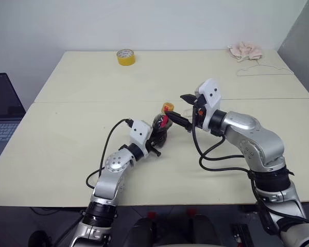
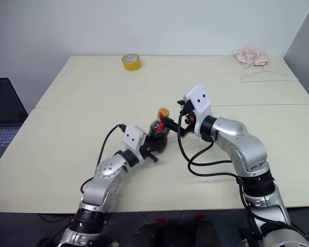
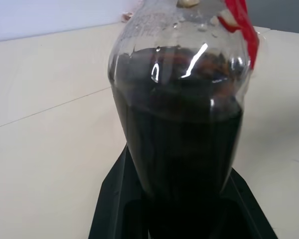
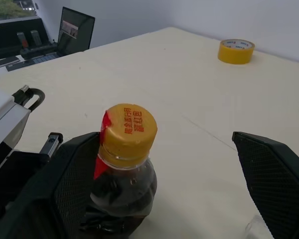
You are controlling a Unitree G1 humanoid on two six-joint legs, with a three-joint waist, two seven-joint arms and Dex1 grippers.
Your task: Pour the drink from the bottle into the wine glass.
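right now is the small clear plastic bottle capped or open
Capped: the yellow screw cap sits on the small clear plastic bottle of dark drink.

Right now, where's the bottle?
The bottle stands upright near the middle of the front table, held in the left gripper. The open right gripper is level with its yellow cap, jaws either side.

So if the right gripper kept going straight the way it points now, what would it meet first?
Most likely the yellow screw cap of the small clear plastic bottle of dark drink, which stands between the open jaws of the right gripper, nearer one finger. Depth is hard to judge.
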